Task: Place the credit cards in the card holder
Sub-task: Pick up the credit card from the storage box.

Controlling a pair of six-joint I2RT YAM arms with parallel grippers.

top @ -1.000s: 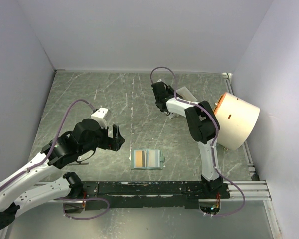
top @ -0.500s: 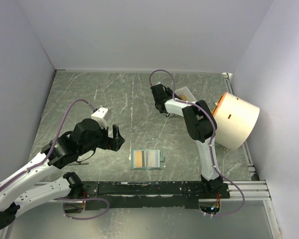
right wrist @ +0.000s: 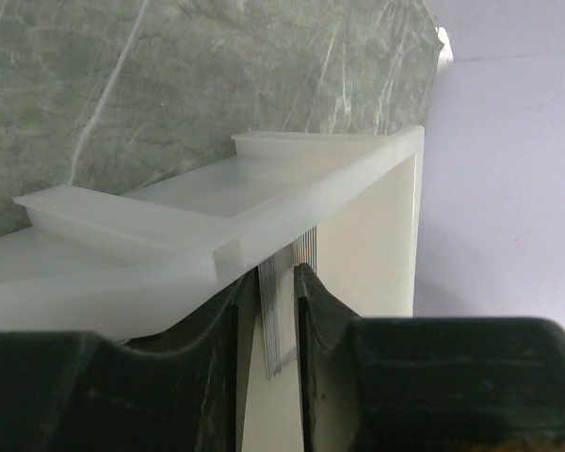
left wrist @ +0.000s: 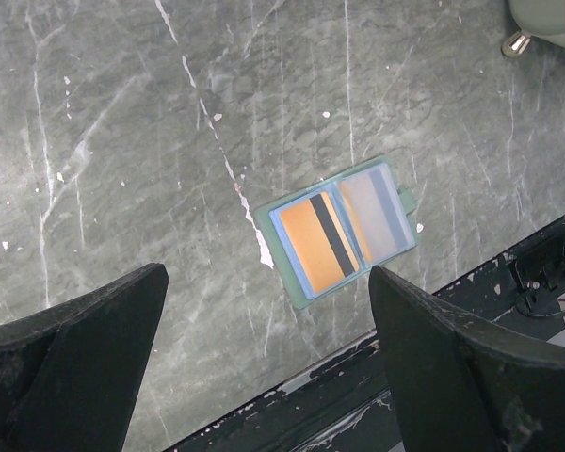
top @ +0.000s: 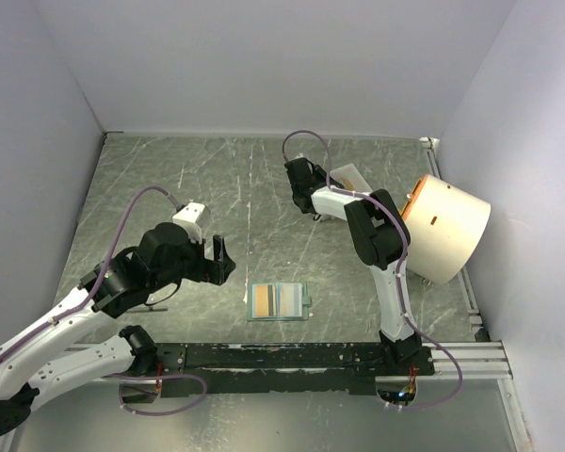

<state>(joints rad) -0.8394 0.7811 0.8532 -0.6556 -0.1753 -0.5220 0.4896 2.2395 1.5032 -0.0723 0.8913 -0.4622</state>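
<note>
The card holder [top: 280, 301] lies open and flat near the table's front edge. In the left wrist view the card holder [left wrist: 344, 231] shows an orange card with a dark stripe [left wrist: 315, 245] in one pocket and a greyish card [left wrist: 377, 212] in the other. My left gripper [top: 223, 259] hovers to its left, open and empty [left wrist: 266, 273]. My right gripper [top: 299, 174] reaches to the far side at the white tray [top: 350, 176]. In the right wrist view its jaws [right wrist: 275, 278] are part open around credit cards [right wrist: 281, 320], grey and seen edge-on, under the tray's lip [right wrist: 169, 226].
A large cream drum-shaped object [top: 447, 226] lies on its side at the right wall. A black rail [top: 292, 356] runs along the near edge by the arm bases. Plain walls enclose the marbled green table on three sides.
The right gripper moved slightly down at the tray between the earliest frame and now. The left arm and the card holder have not moved.
</note>
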